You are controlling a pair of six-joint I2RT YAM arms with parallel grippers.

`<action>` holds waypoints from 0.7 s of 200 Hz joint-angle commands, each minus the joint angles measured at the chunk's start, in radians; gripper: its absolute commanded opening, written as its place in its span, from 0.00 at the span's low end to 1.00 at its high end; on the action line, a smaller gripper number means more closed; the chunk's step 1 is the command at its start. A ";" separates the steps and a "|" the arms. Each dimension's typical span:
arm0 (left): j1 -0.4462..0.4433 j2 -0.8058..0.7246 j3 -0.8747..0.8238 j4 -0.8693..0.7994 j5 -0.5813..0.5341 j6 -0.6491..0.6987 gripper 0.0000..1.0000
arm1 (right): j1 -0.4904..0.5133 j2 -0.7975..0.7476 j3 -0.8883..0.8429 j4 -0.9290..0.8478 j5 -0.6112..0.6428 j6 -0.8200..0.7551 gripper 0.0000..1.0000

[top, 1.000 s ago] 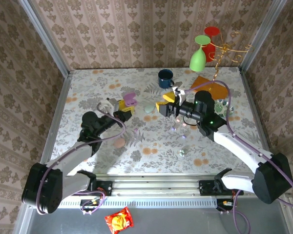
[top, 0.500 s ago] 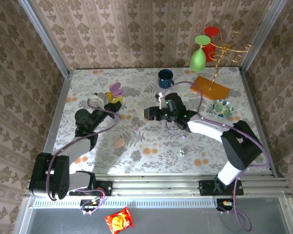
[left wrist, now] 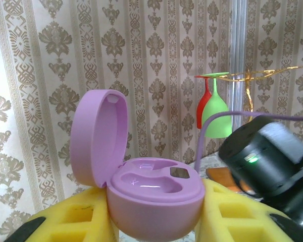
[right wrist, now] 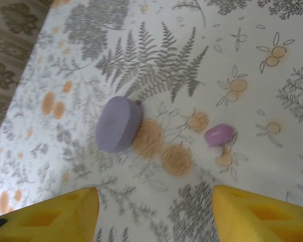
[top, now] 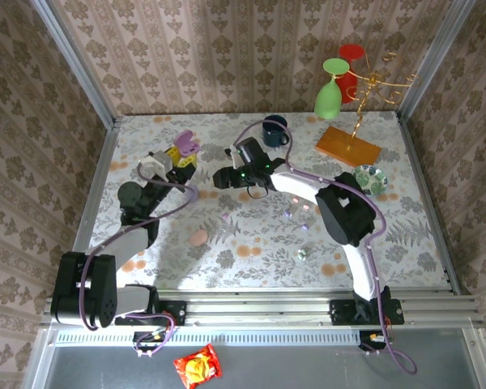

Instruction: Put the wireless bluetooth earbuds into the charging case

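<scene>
Two grippers, one case, several loose buds.

- **Left gripper (left wrist: pixel 154 219):** yellow foam pads closed on the base of the lilac charging case (left wrist: pixel 151 196). The case is upright at the far-left part of the table (top: pixel 389 231), with its lid hinged back. No bud is seen in its wells.
- **Right gripper (right wrist: pixel 154 214):** pads spread wide with nothing between them. In the overhead view it is poised just right of the case.
- **Beneath the right gripper:** one pinkish-purple earbud (right wrist: pixel 219 135) lies on the table. A lavender disc (right wrist: pixel 118 123) lies near it but not touching.
- **Other earbuds (top: pixel 287 215):** scattered mid-table, well apart from the case.

**Step in hand, by judgement:** the reach for a first bud, with none seated yet.

**Next move calls for:** a descent centred on the pink bud rather than the disc. A narrow pinch follows, on a very small item likely to roll. The bud then goes to an open well.
</scene>
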 commanded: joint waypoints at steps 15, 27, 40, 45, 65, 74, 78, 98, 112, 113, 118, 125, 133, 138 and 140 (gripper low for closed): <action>0.004 -0.009 0.020 0.055 0.026 0.000 0.31 | -0.006 0.140 0.185 -0.191 0.077 -0.004 0.59; 0.004 -0.006 0.023 0.056 0.032 -0.003 0.31 | -0.004 0.176 0.233 -0.216 0.092 -0.005 0.59; 0.004 -0.003 0.028 0.056 0.039 -0.008 0.31 | 0.003 0.207 0.278 -0.245 0.123 -0.026 0.59; 0.004 -0.003 0.029 0.058 0.039 -0.010 0.31 | 0.005 0.216 0.295 -0.257 0.131 -0.038 0.59; 0.005 -0.001 0.031 0.062 0.043 -0.014 0.31 | 0.013 0.255 0.346 -0.298 0.154 -0.069 0.58; 0.004 0.001 0.028 0.076 0.042 -0.027 0.31 | 0.016 0.268 0.372 -0.320 0.157 -0.077 0.58; 0.004 0.002 0.028 0.079 0.041 -0.031 0.31 | 0.017 0.274 0.383 -0.328 0.161 -0.081 0.58; 0.004 0.000 0.029 0.075 0.051 -0.035 0.31 | 0.023 0.297 0.427 -0.362 0.186 -0.106 0.55; 0.004 -0.004 0.029 0.077 0.052 -0.035 0.31 | 0.025 0.313 0.456 -0.380 0.182 -0.113 0.53; 0.004 -0.004 0.029 0.077 0.053 -0.034 0.31 | 0.025 0.315 0.457 -0.381 0.182 -0.113 0.53; 0.004 -0.005 0.029 0.077 0.051 -0.034 0.31 | 0.026 0.321 0.470 -0.390 0.182 -0.117 0.52; 0.004 -0.007 0.029 0.075 0.050 -0.034 0.31 | 0.029 0.332 0.488 -0.405 0.185 -0.123 0.50; 0.004 -0.006 0.030 0.076 0.051 -0.031 0.31 | 0.031 0.344 0.507 -0.407 0.188 -0.131 0.47; 0.004 -0.004 0.032 0.076 0.051 -0.028 0.31 | 0.032 0.353 0.520 -0.439 0.190 -0.133 0.45; 0.004 -0.003 0.034 0.076 0.051 -0.027 0.31 | 0.031 0.356 0.526 -0.446 0.190 -0.133 0.45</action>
